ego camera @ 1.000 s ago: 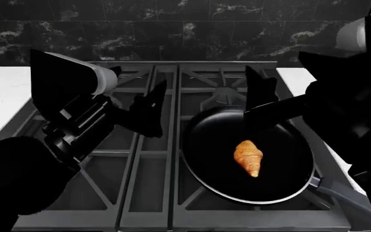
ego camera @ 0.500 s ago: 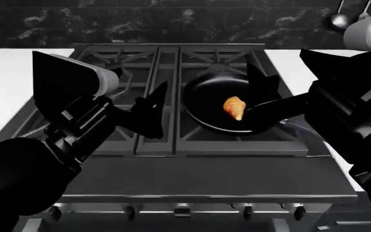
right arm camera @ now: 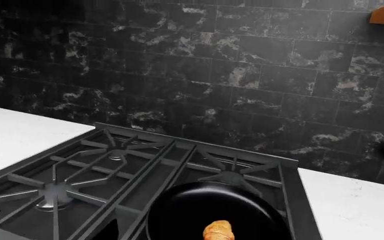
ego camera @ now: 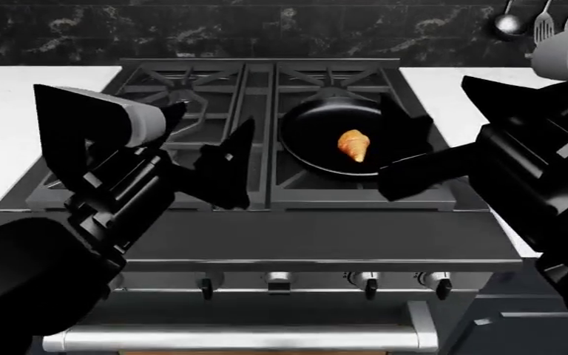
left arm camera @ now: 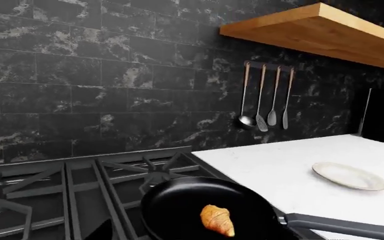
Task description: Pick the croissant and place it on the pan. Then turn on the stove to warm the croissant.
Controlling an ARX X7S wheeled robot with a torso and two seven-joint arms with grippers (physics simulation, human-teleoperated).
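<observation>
croissant lies in pan | pan on stove right front grate | left pincer open, empty | right pincer open, empty, beside pan

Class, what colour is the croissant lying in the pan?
Golden-orange croissant, inside the black pan; clearest in the head view.

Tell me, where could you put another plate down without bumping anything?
Bare spots: the white counter between the stove and the cream plate, and the white counter left of the stove. The left grates are bare too. It is crowded on the right burner, where the pan holds the croissant.
</observation>
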